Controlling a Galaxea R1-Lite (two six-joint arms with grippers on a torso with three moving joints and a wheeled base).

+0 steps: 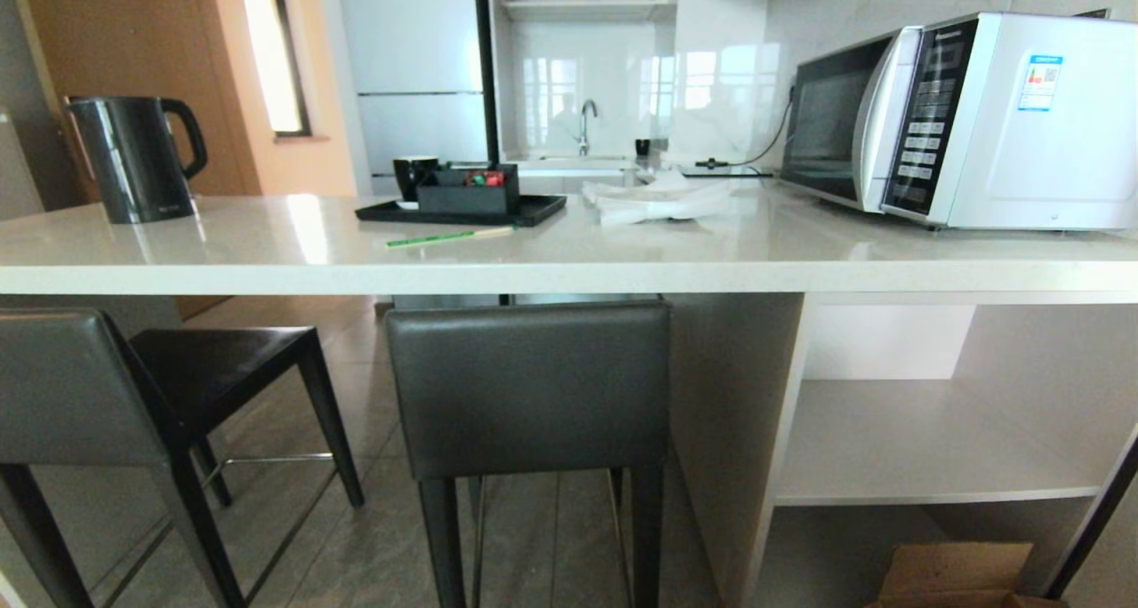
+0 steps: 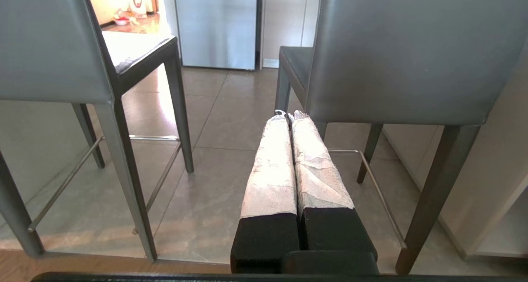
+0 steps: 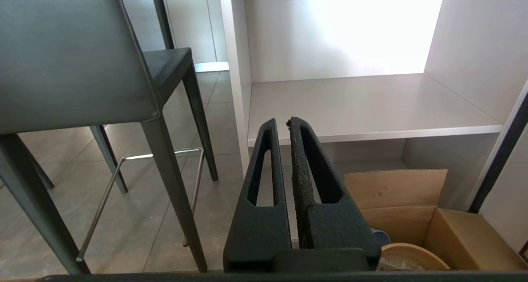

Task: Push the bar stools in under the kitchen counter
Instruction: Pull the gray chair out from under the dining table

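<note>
Two bar stools (image 1: 528, 386) with smooth grey leather backrests and slim black legs stand before the glossy white kitchen counter (image 1: 569, 257), backrests outside its thick edge. The tape-wrapped left gripper (image 2: 288, 116) and black slotted right gripper (image 3: 281, 123) are pressed closed, holding nothing.

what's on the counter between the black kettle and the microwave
In the head view, between the kettle and the microwave: a black tray with a cup, a green pencil, and crumpled white paper.
</note>
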